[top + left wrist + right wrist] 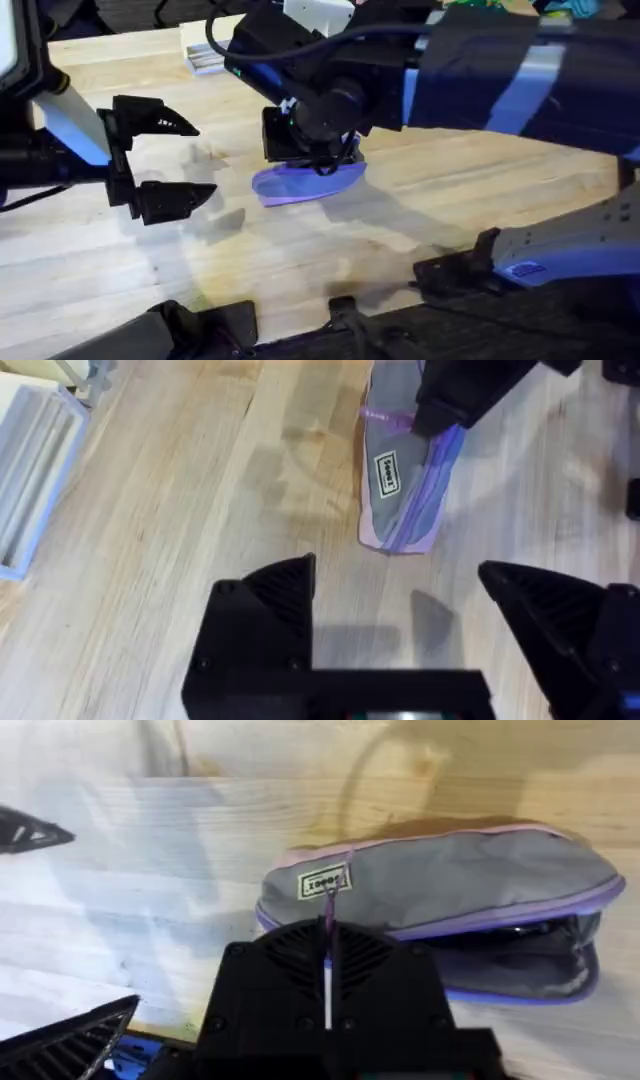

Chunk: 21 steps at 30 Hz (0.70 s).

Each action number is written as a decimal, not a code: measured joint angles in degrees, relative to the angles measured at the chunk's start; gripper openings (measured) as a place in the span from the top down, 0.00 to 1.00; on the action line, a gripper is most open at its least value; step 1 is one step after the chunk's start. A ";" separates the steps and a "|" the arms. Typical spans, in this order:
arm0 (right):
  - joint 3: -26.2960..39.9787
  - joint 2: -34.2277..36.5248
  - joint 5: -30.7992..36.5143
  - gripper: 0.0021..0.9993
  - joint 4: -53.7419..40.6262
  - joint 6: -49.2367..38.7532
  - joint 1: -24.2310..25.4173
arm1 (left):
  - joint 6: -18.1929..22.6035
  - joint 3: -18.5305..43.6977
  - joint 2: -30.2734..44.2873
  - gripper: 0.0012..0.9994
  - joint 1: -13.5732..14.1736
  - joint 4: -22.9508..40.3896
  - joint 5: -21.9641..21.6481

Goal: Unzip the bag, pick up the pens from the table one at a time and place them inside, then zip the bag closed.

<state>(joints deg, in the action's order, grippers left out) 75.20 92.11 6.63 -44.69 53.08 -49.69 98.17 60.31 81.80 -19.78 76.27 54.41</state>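
Your bag, a soft lavender fabric pouch with a grey side panel, lies on the pale planked table directly under the right end effector, whose fingers pinch its ribbon pull. Your left end effector hovers spread wide, well apart.

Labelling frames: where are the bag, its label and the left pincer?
bag [450, 885], right wrist view, grey side panel.
label [387, 472], left wrist view, patch centre.
left pincer [175, 158], overhead view, between fingertips.

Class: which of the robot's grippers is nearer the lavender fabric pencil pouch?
Right. The right gripper sits directly over the lavender fabric pencil pouch; the left gripper hangs open off to its side, apart from it.
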 joint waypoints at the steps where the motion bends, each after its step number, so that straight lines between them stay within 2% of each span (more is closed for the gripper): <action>1: 0.00 -0.15 0.01 0.97 0.19 -0.40 0.00 | 0.00 0.00 0.00 0.00 0.11 -0.02 0.00; 7: 0.00 -0.87 0.02 0.97 1.00 -2.17 0.00 | 0.00 0.00 0.44 0.00 1.79 -0.20 0.02; 11: 0.00 -0.89 0.02 0.97 1.04 -2.47 0.00 | 0.00 0.00 3.51 0.01 3.54 -0.20 0.13; 21: 0.00 -0.89 0.03 0.97 1.10 -2.61 0.00 | -0.02 0.00 14.14 0.00 11.46 -2.52 0.60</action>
<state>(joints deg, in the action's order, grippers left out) 75.20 91.22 6.67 -43.59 50.48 -49.69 98.15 60.31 95.94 -8.33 73.75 55.02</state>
